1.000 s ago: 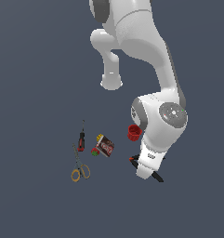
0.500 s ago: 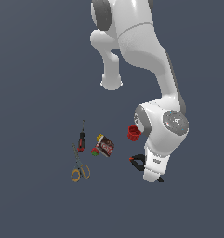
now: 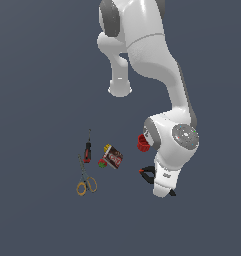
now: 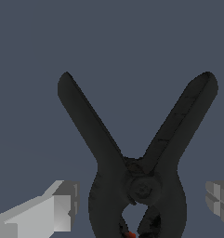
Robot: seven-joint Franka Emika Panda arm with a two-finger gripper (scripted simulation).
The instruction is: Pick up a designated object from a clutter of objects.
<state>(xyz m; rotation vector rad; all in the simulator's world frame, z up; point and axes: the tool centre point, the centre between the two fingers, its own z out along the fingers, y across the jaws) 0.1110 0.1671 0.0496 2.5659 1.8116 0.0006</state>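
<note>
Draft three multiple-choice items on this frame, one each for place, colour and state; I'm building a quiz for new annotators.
1. In the wrist view, where is the black clamp?
A. between the end effector fingers
B. outside them
C. out of sight

2. What colour are the scissors' handles?
A. blue
B. yellow
C. white

3. The end effector is:
A. open
B. shut on the clamp
C. shut on the red cup

Key: 1 A, a finger shows at each side of the clamp. 2 B, yellow loops in the exterior view. 3 A, gaps separate both fingers from the clamp.

Black clamp (image 3: 148,172) mostly hidden behind arm in exterior view; jaw tips cut off by wrist view's edge. Gripper (image 4: 141,207) fingers (image 4: 53,209) only partly in frame.
</note>
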